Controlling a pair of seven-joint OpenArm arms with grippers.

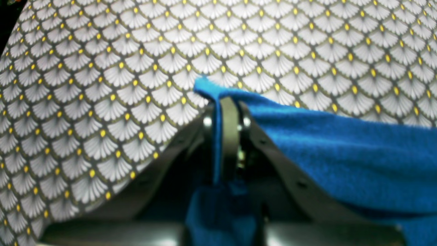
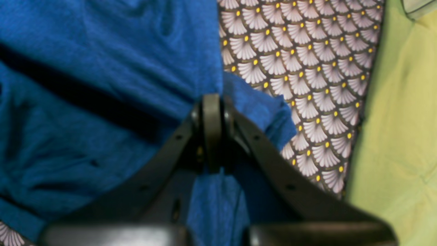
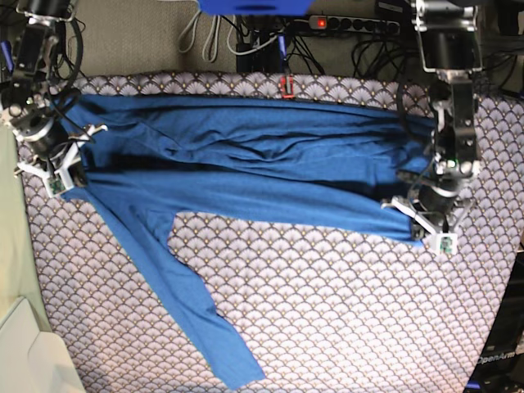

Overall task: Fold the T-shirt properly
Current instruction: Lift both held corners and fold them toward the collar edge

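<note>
The blue T-shirt (image 3: 246, 168) lies stretched across the patterned table cloth (image 3: 327, 311), folded lengthwise, with one long sleeve (image 3: 188, 303) trailing down toward the front. My left gripper (image 3: 422, 233) is shut on the shirt's edge at the right; in the left wrist view the blue fabric (image 1: 341, 153) is pinched between the jaws of the gripper (image 1: 223, 102). My right gripper (image 3: 70, 184) is shut on the shirt's edge at the left; in the right wrist view the fabric (image 2: 102, 85) is clamped in the gripper (image 2: 213, 100).
A pale green surface (image 2: 403, 136) borders the table on the left side of the base view (image 3: 12, 262). A power strip and cables (image 3: 344, 24) lie behind the table's far edge. A white box corner (image 3: 24, 352) sits at bottom left.
</note>
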